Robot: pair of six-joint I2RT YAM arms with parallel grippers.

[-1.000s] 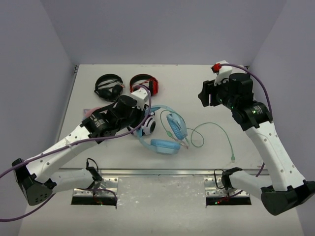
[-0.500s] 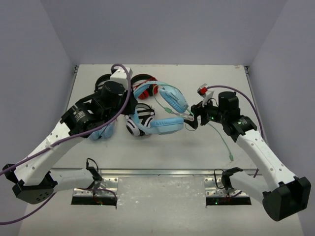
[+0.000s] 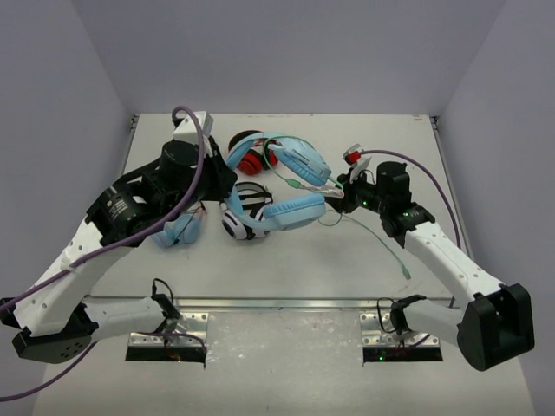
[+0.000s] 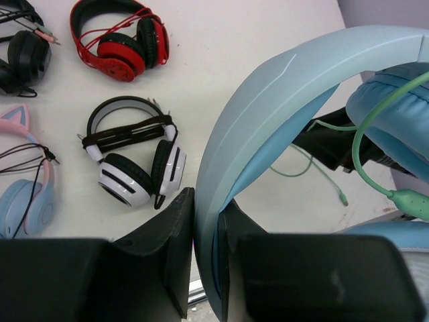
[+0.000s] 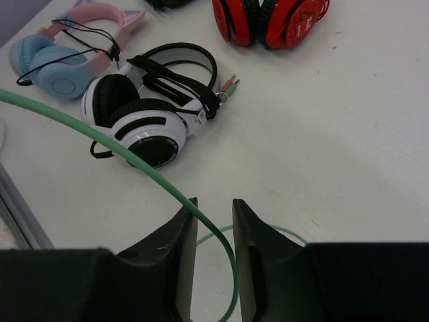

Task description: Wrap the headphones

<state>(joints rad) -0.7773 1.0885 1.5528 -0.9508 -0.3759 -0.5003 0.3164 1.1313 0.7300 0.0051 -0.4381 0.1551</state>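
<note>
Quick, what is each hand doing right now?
Left hand: closed on the light-blue headphones, at the headband.
Right hand: slightly open, the green cable between its fingers, not pinched.

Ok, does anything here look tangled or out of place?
Only the pale green cable of the headphones: unwrapped, it trails loose across the right of the table, passing through the right claw.

Your left fingers, clamped on the headband, have lifted the headphones off the middle of the worktop and carried them toward 11 o'clock. The pink cat-ear pair still lies at 9 o'clock. Your right arm has dropped in toward the middle. Its right fingers have narrowed around the green cable, whose loops have pulled out straighter.
</note>
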